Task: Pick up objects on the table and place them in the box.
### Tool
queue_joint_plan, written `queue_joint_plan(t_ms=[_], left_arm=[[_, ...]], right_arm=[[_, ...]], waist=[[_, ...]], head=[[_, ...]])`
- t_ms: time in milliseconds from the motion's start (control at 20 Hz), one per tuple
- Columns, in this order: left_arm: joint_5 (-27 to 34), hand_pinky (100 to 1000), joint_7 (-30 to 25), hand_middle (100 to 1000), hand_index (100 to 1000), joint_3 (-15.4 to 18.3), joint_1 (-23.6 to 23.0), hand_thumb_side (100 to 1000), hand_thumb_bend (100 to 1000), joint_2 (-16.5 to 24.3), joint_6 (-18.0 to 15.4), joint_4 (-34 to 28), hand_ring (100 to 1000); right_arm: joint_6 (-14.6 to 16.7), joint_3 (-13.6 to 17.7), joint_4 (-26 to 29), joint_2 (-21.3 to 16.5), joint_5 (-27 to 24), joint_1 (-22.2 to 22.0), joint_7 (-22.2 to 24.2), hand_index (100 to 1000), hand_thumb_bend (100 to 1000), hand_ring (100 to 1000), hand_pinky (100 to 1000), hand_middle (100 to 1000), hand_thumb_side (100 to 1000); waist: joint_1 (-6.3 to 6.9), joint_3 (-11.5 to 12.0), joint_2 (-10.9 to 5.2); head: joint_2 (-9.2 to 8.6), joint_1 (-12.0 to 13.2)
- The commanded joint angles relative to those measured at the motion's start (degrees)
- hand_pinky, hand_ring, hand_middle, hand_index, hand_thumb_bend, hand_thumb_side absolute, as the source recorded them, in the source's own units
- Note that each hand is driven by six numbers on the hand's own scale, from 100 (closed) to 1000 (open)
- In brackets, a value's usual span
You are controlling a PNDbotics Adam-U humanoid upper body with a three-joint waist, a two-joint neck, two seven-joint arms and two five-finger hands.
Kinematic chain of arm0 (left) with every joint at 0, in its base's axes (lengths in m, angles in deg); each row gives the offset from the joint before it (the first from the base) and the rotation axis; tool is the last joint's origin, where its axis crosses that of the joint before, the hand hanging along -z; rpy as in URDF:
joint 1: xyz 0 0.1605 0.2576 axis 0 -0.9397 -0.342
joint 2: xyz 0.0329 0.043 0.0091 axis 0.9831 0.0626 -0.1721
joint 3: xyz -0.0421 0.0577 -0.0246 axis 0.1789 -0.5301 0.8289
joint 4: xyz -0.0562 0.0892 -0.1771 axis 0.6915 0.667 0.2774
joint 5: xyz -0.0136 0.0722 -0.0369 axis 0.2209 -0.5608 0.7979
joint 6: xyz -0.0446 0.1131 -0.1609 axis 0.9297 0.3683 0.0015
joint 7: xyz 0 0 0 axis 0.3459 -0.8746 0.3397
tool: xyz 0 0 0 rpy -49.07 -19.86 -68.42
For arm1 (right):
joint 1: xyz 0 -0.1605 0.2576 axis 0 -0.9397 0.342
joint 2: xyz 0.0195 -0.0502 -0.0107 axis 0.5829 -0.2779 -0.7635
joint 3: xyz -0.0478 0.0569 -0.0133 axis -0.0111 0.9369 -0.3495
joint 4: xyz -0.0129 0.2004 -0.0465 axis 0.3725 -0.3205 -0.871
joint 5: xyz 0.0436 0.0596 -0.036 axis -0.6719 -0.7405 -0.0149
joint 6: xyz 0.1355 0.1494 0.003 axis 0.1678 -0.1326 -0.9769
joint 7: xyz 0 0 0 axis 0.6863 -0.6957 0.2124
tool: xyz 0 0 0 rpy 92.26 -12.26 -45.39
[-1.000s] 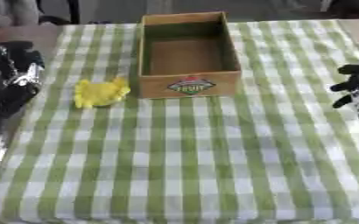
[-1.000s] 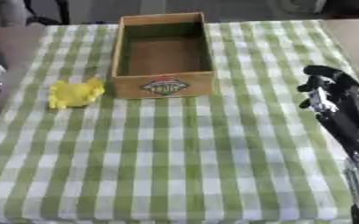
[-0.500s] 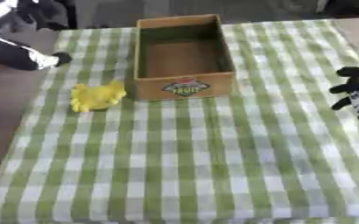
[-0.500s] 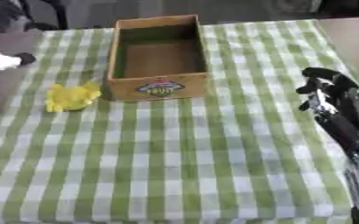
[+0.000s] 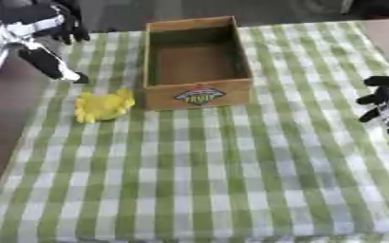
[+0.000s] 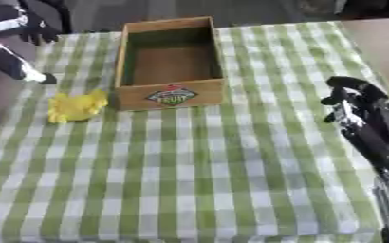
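One yellow object lies left of our box on the tabletop. Our left hand hovers upper left, fingers extended, holding nothing. Our right hand sits mid-right, its fingers curled on nothing.

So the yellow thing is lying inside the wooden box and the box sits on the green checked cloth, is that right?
Not quite. The yellow thing lies on the green checked cloth, just left of the wooden box, not inside it; the box holds nothing. The left eye view shows it. The box does sit on the cloth.
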Motion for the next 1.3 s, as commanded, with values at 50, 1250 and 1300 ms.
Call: queue_joint_plan(t_ms=[50, 1250, 1300], left_arm=[[-1.2, 690, 0.1, 640, 756, 0.2, 1.8, 207, 600, -1.1, -2.3, 4.2, 652], [-0.4, 520, -14.6, 477, 610, -1.3, 1.0, 109, 567, -2.9, -4.7, 8.1, 488], [-0.8, 456, -14.9, 407, 535, -1.3, 1.0, 100, 519, -2.9, -4.7, 8.0, 428]], right_arm=[[0.1, 0.1, 0.7, -1.2, 0.1, 0.4, 0.3, 798, 100, 657, 473, 760, 611], [0.2, 0.2, 0.8, -1.1, 0.0, 0.5, 0.3, 797, 100, 657, 475, 760, 612], [0.2, 0.2, 0.8, -1.1, 0.0, 0.5, 0.3, 797, 100, 657, 475, 760, 612]], waist=[[-0.02, -0.2, -0.83], [0.04, -0.5, -0.70], [0.02, -0.5, -0.70]], head=[[0.07, 0.2], [-0.28, 0.1], [-0.28, 0.1]])
